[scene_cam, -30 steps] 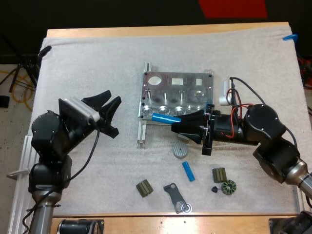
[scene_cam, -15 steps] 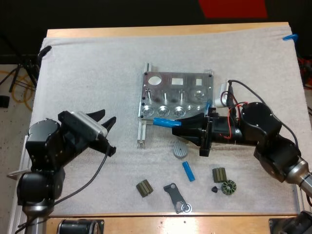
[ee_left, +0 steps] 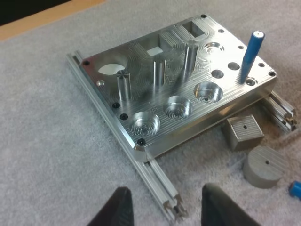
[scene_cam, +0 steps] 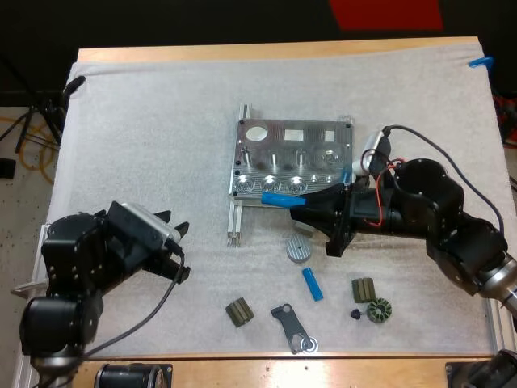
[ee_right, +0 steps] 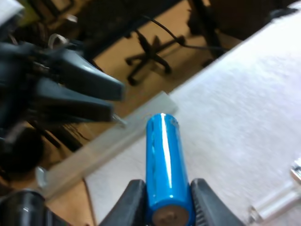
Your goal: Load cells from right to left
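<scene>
Right end effector (scene_cam: 302, 208) is clamping blue cell (scene_cam: 280, 199) horizontally over fixture (scene_cam: 295, 142); if not tilted upright, it's probably risking a jam on the pocket rim. Left end effector (ee_left: 165, 207) is hanging wide, empty.

We are in a lab or workshop. Our table (scene_cam: 242, 52) carries a white mat (scene_cam: 161, 121) and a machined metal fixture (scene_cam: 295, 158); a chair base (ee_right: 149, 60) and cables (scene_cam: 20, 129) lie on the floor (ee_right: 155, 89).

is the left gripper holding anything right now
No, the fingers of the left gripper stand apart with nothing between them, high above the table and well left of the rail of the metal fixture.
</scene>
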Controlling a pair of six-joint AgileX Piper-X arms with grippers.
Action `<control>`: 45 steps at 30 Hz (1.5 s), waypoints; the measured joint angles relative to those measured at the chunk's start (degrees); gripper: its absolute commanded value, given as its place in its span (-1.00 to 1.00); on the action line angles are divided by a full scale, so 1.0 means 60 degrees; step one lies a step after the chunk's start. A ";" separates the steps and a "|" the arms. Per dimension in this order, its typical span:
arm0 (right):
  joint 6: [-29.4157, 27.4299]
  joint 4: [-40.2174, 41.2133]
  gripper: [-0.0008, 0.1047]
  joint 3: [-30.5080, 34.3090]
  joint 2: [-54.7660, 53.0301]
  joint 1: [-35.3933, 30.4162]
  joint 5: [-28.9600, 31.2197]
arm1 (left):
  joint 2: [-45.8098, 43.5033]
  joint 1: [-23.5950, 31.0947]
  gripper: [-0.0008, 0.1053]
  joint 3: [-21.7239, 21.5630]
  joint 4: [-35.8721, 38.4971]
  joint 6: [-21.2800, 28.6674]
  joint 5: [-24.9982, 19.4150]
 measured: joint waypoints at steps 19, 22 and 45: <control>-0.2125 0.4416 -0.63 -0.1665 0.0000 0.0000 0.2633 | -0.0666 -0.2794 -0.33 -0.1076 0.2363 -0.0808 -0.2122; -0.2560 0.5184 -0.63 -0.2045 0.0000 0.0000 0.3058 | -0.0666 -0.2891 -0.33 -0.1082 0.2363 -0.1192 -0.2120; -0.2922 0.6407 -0.63 -0.2291 0.0000 0.0000 0.4129 | -0.0666 -0.2891 -0.33 -0.1082 0.2258 -0.1265 -0.1296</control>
